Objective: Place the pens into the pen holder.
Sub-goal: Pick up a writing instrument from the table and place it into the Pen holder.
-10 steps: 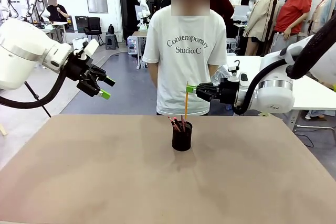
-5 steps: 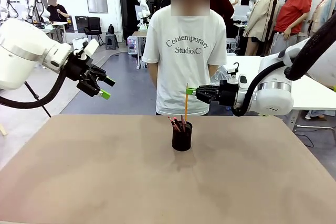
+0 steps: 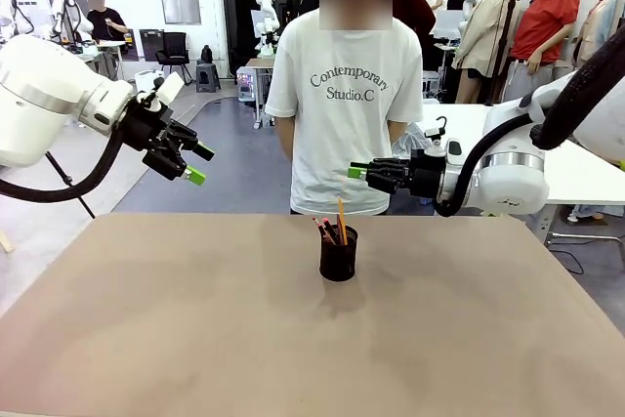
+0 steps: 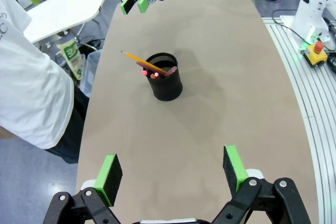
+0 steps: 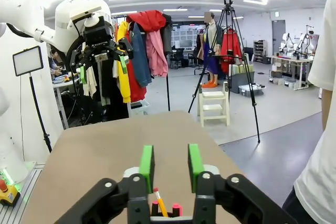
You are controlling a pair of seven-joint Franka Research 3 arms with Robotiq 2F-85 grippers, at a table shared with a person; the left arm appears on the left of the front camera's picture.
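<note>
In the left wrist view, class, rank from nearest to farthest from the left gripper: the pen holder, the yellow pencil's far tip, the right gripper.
1. pen holder, mid-table, nearest the left gripper.
2. yellow pencil tip, just beyond the rim.
3. right gripper, at the table's far end.

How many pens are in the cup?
About 4, all standing in the cup: the yellow pencil leaning out over the rim, and three pink- or red-ended pens beside it.

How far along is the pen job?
Done: all the pens, the pencil included, stand in the holder. In hand: nothing; the right gripper is open above the holder, the left gripper open and off to the side. Left: nothing visible.
</note>
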